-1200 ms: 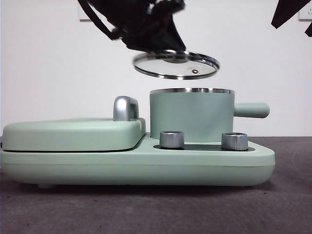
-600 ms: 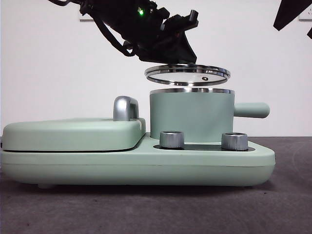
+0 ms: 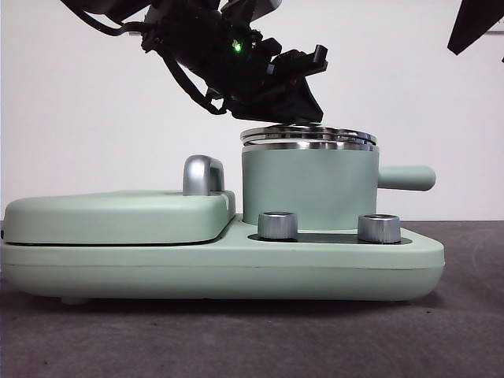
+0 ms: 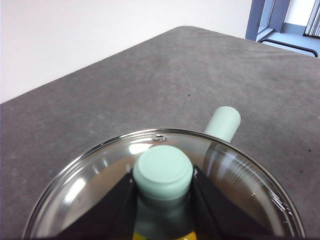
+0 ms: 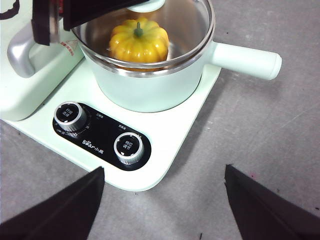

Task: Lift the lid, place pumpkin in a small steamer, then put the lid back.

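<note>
Left gripper (image 4: 163, 200) slanting down, fingers (image 4: 120, 200) clamping lid (image 3: 309, 135) knob

I see my left gripper (image 4: 162, 202) clamped on the mint knob (image 4: 163, 172) of the lid (image 4: 235, 172); the small steamer (image 4: 223, 122) handle pokes out beyond its rim

Yellow-orange pumpkin (image 5: 138, 40), mint green small steamer (image 3: 309, 189), clear steel-rimmed lid (image 3: 309, 135).
</note>
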`<control>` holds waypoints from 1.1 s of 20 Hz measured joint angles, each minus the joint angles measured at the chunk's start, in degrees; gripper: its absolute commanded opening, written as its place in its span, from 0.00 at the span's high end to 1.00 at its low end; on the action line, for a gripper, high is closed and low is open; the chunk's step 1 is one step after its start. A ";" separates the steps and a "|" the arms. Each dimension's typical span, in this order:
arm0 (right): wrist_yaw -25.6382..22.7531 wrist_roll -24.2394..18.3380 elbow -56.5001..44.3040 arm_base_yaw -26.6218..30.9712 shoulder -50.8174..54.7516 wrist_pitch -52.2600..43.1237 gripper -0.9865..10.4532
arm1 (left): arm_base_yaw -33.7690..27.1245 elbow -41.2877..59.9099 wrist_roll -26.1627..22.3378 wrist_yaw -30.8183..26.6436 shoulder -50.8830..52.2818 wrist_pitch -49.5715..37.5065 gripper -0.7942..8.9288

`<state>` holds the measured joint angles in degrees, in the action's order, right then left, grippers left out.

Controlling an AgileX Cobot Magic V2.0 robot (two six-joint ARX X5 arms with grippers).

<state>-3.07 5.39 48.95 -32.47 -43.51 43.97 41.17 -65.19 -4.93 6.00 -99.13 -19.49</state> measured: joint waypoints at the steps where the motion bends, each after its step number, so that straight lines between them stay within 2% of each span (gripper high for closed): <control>1: 0.00 0.02 0.00 0.00 0.00 0.00 0.59 | 0.00 0.00 0.02 0.02 -0.07 -0.04 0.91; 7: 0.00 0.00 0.00 0.00 0.00 0.04 0.59 | -0.02 -0.48 0.70 0.28 -1.42 -1.25 0.91; 15: 0.02 0.00 0.00 0.00 0.00 0.09 0.59 | 0.00 -1.77 0.68 0.33 -1.42 2.10 0.91; 22: 0.02 0.00 0.00 0.00 -0.02 0.22 0.59 | 1.09 -1.42 0.66 -1.79 -2.23 -1.75 0.91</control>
<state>-3.05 5.39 48.95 -32.47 -43.53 44.18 42.26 -66.61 -4.27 4.21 -101.36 -21.23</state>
